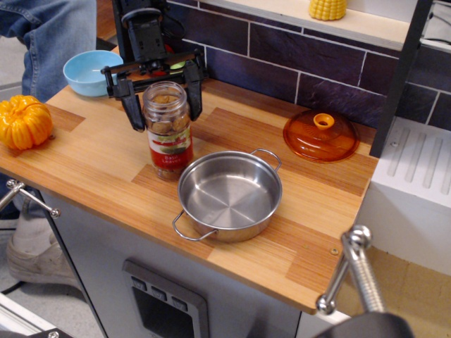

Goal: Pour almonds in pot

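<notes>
With its jaws spread wide, the black gripper (163, 113) straddles the upper part of the clear plastic jar (168, 129), one finger on each side, neither clearly touching.

Small brown almonds (166, 125) show through the jar above its red-and-white label, and the jar stands upright on the wooden table (106, 151). Just beside it, to the front right, sits the shallow shiny stainless-steel pot (230, 195) with wire loop handles. Behind the gripper rests a light-blue bowl (87, 72); an orange pumpkin (24, 122) sits at the left edge, an orange glass lid (321, 136) well apart on the right.
</notes>
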Action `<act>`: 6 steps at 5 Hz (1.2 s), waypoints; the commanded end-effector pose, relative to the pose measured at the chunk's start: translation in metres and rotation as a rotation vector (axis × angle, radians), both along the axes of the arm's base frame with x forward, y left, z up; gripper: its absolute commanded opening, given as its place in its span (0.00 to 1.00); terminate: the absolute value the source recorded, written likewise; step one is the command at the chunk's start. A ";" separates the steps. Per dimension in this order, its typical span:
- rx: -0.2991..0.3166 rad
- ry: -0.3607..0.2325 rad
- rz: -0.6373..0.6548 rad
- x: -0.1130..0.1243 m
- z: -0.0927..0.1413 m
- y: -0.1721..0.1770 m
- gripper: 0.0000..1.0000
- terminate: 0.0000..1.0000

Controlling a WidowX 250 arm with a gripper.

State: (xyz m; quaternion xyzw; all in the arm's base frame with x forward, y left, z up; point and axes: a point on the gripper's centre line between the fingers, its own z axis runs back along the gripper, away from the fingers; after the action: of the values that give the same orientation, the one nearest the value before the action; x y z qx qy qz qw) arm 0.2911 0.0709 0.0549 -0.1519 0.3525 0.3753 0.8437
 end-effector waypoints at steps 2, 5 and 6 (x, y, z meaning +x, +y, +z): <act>0.031 -0.035 -0.022 -0.021 0.009 -0.008 1.00 0.00; 0.169 -0.377 -0.055 0.014 0.062 -0.022 0.00 0.00; 0.347 -0.577 -0.137 0.001 0.056 -0.044 0.00 0.00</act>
State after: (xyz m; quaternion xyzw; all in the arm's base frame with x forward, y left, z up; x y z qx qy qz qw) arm 0.2915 0.0186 0.0945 -0.0637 0.0510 0.3076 0.9480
